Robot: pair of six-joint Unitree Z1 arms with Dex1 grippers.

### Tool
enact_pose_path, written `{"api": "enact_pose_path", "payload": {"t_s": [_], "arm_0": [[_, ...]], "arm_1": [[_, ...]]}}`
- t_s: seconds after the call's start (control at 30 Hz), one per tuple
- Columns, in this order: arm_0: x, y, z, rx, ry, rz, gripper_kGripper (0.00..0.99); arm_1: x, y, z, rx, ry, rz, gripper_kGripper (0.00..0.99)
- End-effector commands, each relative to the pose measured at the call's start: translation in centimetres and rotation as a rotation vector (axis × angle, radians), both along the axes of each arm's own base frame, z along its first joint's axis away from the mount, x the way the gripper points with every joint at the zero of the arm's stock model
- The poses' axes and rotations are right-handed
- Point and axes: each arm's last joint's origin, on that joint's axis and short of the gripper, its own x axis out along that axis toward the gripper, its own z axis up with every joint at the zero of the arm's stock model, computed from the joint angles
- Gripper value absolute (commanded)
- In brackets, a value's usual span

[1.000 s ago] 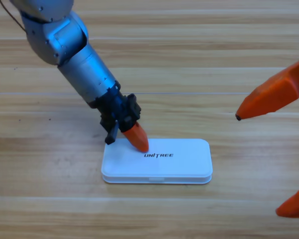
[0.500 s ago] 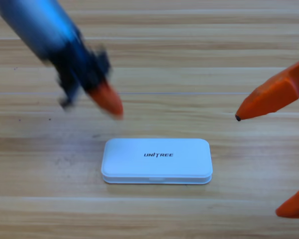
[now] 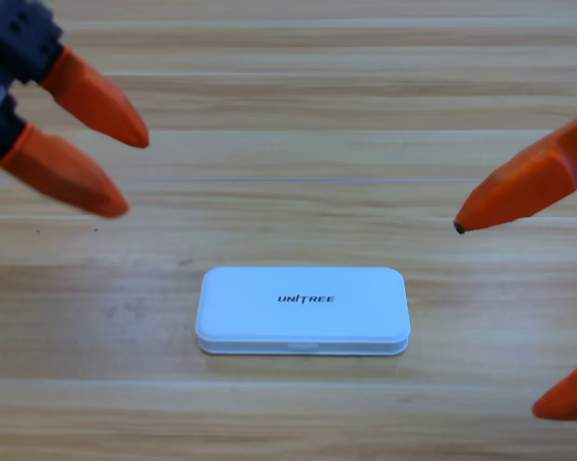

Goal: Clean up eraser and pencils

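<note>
**High view: the case is shut and both my end effectors are off to the sides**

High view looks down on the wooden table [image 3: 298,125]. The white case [image 3: 302,310] lies flat near the middle, with its lid down. It has dark letters on top. I cannot see the eraser or the pencils anywhere; the shut lid hides whatever is inside.

My left end effector [image 3: 125,173] is up in the top left corner. Its two orange jaws are spread apart and hold nothing. Most of its black body is cut off by the edge.

My right end effector [image 3: 499,317] waits at the right edge. Only its two orange jaws show, one high and one low, wide apart and holding nothing. The rest is cut off. Both are well apart from the case.
</note>
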Motion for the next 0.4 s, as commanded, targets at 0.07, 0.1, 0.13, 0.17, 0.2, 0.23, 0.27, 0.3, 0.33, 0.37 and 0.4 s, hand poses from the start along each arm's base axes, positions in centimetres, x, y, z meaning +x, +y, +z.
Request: {"api": "enact_pose_path", "payload": {"t_s": [0.07, 0.1, 0.13, 0.17, 0.2, 0.23, 0.27, 0.3, 0.33, 0.37, 0.4], "arm_0": [[0.8, -1.3, -1.6, 0.01, 0.079, -0.018, 0.99], [0.8, -1.3, -1.5, 0.002, 0.079, -0.019, 0.99], [0.8, -1.2, -1.4, -0.002, 0.078, -0.011, 0.99], [0.9, -1.2, -1.3, -0.004, 0.074, -0.002, 0.99], [1.1, -1.0, -1.2, -0.007, 0.068, 0.01, 0.99], [1.3, -0.9, -1.2, -0.015, 0.069, 0.03, 0.99], [1.6, -0.9, -1.1, -0.025, 0.07, 0.057, 0.99], [1.8, -0.7, -1.0, -0.033, 0.07, 0.084, 0.99], [2.0, -0.5, -0.8, -0.041, 0.063, 0.111, 0.99], [2.3, -0.1, -0.6, -0.049, 0.051, 0.149, 0.99], [2.7, 0.6, -0.4, -0.057, 0.037, 0.199, 0.99]], "arm_1": [[1.1, 0.6, -1.4, -0.035, 0.037, -0.019, 0.988], [1.1, 0.6, -1.4, -0.035, 0.037, -0.019, 0.988], [1.1, 0.6, -1.4, -0.035, 0.037, -0.019, 0.988], [1.1, 0.6, -1.4, -0.035, 0.037, -0.019, 0.988], [1.1, 0.6, -1.4, -0.035, 0.037, -0.019, 0.988], [1.1, 0.6, -1.4, -0.035, 0.037, -0.019, 0.988], [1.1, 0.6, -1.4, -0.035, 0.037, -0.019, 0.988], [1.1, 0.6, -1.4, -0.035, 0.037, -0.019, 0.988], [1.1, 0.6, -1.4, -0.035, 0.037, -0.019, 0.988], [1.1, 0.6, -1.4, -0.035, 0.037, -0.019, 0.988], [1.1, 0.6, -1.4, -0.035, 0.037, -0.019, 0.988]]}}
